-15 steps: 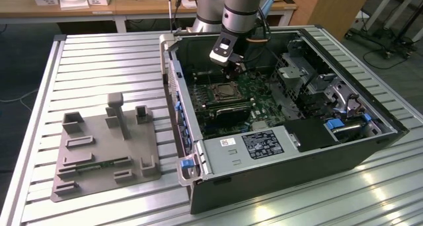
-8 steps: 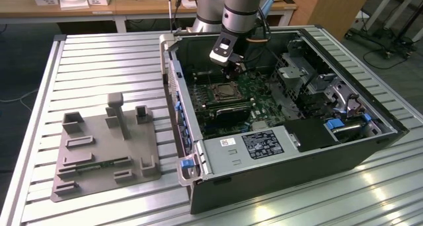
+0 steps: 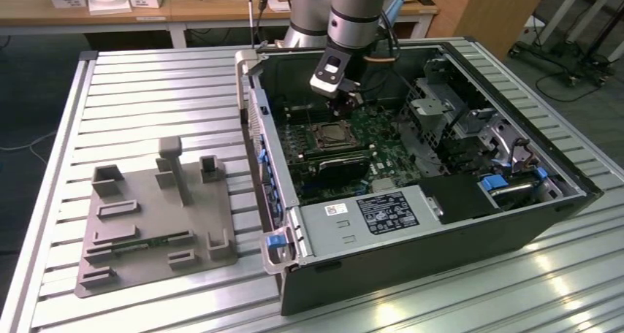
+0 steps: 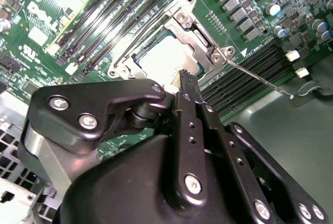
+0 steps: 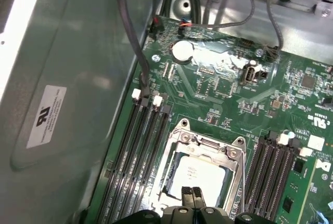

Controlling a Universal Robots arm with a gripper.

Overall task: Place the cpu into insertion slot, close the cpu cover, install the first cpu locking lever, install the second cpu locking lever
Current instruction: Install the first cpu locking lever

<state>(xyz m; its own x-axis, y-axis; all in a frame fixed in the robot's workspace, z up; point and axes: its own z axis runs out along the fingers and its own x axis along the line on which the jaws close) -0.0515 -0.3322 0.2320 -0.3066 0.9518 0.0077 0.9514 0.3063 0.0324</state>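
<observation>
well, i see the gripper (image 5: 192, 193), fingers clenched together on nothing, hovering just above the cpu (image 5: 200, 173), which sits in the slot (image 3: 332, 135) with the cover (image 5: 237, 172) lying flat around it.

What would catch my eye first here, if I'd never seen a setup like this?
Probably the open computer case on the slatted table, with the robot arm reaching down into it. In the first wrist view, the black pincer hovers over the silver cpu, which lies framed by the metal cover on the green board.
</observation>
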